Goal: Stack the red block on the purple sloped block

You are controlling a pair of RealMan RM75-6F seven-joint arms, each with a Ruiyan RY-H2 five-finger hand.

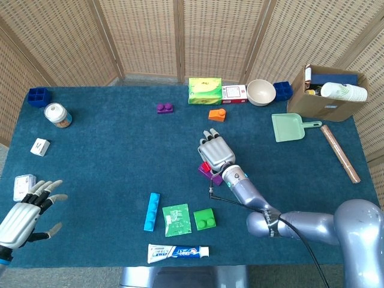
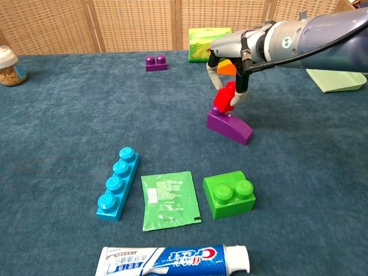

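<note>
While the right hand point(image 2: 229, 86) pinches the red block point(image 2: 225, 99) between its fingertips, the block sits tilted at the raised end of the purple sloped block point(image 2: 230, 126), touching or just above it; can't tell from chest view whether it's seated. In head view the hand covers part of the red block, most of the purple block showing at its lower left. Purple sloped block rests on the blue table point(image 1: 120, 150) near centre, low end pointing toward the camera's right in chest view.

Just in front of it: green square block point(image 2: 229, 196), with a green sachet point(image 2: 170, 199) beside that and a cyan long block point(image 2: 118, 182) further left. Toothpaste tube point(image 2: 172, 261) lies along the near edge.

Behind: small purple block point(image 2: 156, 62), orange block point(image 1: 217, 114), green box point(image 1: 204, 90).

Left hand point(image 1: 27, 210) hovers at the near left corner, fingers spread, holding nothing, well apart from the blocks.
</note>
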